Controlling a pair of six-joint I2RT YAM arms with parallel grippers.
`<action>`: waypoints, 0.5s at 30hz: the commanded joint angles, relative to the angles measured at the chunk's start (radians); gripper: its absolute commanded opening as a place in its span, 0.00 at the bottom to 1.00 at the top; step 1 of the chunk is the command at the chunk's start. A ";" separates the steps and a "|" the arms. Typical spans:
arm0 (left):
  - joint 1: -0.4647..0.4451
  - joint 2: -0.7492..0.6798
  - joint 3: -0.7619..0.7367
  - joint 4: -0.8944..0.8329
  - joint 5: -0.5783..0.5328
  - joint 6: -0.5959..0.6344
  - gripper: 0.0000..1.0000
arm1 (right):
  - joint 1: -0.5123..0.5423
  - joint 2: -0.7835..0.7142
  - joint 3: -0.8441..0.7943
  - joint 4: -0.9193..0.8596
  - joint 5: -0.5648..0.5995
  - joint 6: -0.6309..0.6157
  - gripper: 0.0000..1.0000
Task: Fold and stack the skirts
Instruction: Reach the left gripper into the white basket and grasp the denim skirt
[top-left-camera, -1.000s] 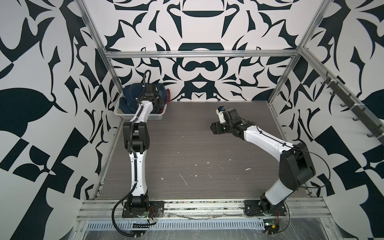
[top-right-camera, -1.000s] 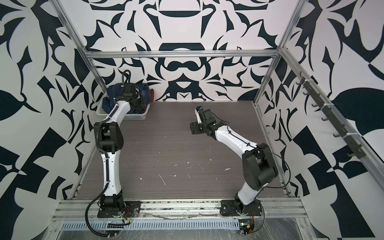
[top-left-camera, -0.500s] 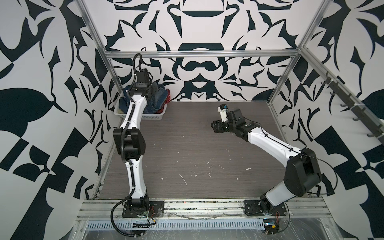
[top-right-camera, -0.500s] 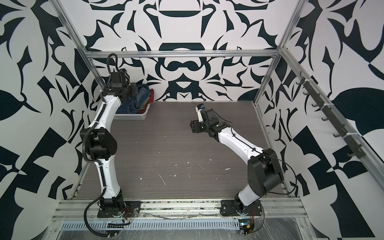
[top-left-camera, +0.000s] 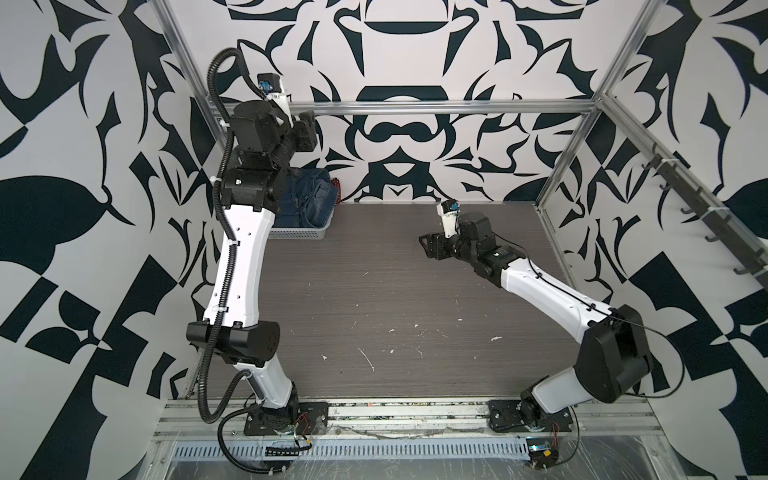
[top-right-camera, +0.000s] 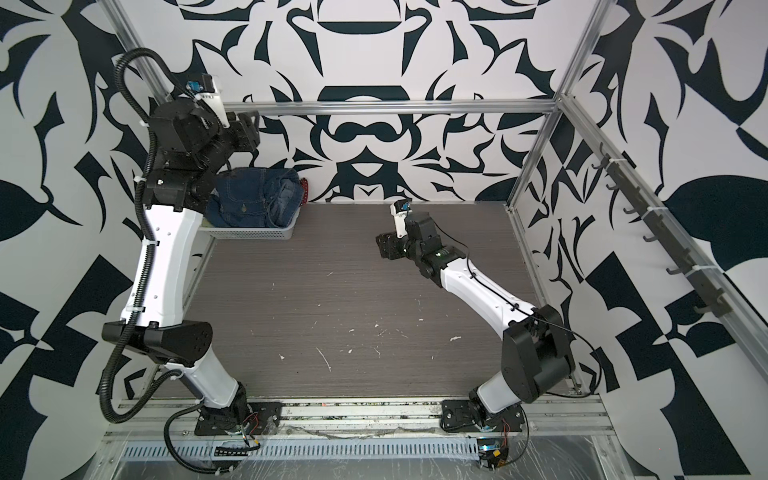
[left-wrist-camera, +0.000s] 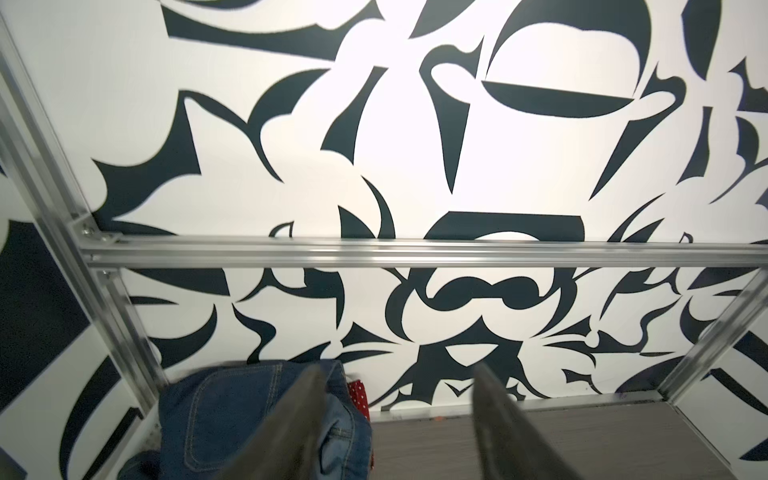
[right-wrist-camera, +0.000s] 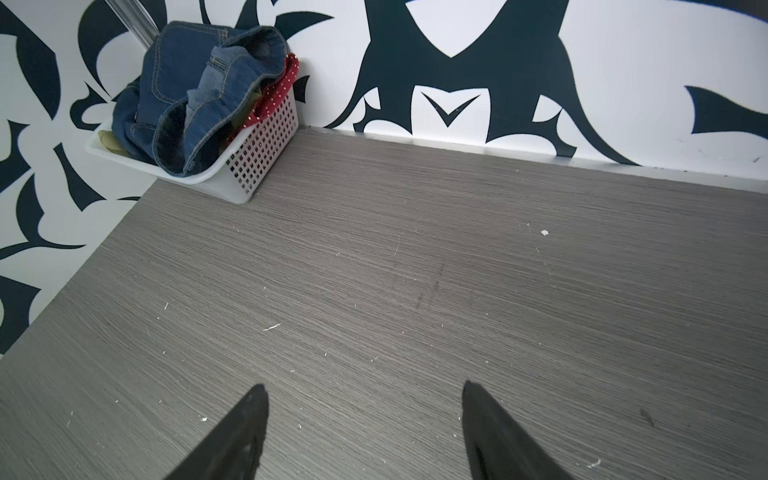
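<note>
Left arm stands near upright, left gripper (left-wrist-camera: 399, 374) high above the white basket (right-wrist-camera: 262, 141), jaws spread and empty. Right arm reaches low over the table (right-wrist-camera: 415, 270), right gripper (right-wrist-camera: 361, 386) likewise released. Denim skirt (right-wrist-camera: 178, 83), red polka-dot skirt (right-wrist-camera: 274, 97) and olive-green skirt (right-wrist-camera: 109, 141) lie heaped in the basket

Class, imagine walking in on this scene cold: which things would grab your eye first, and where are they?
The bold black-and-white patterned walls around the cell strike first. Next comes the crumpled denim skirt heaped in the white basket at the table's far left corner, with the left gripper open high over that corner. The right gripper hovers open over the table, right of centre.
</note>
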 joint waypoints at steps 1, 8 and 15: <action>0.016 0.059 -0.225 -0.110 -0.133 0.021 0.97 | 0.003 -0.081 -0.055 0.052 -0.021 -0.029 0.78; 0.020 0.143 -0.463 0.029 -0.207 0.015 0.99 | 0.014 0.017 -0.091 0.196 -0.200 0.071 0.80; 0.049 0.398 -0.301 -0.003 -0.191 0.006 0.99 | 0.037 0.004 -0.139 0.257 -0.191 0.127 0.78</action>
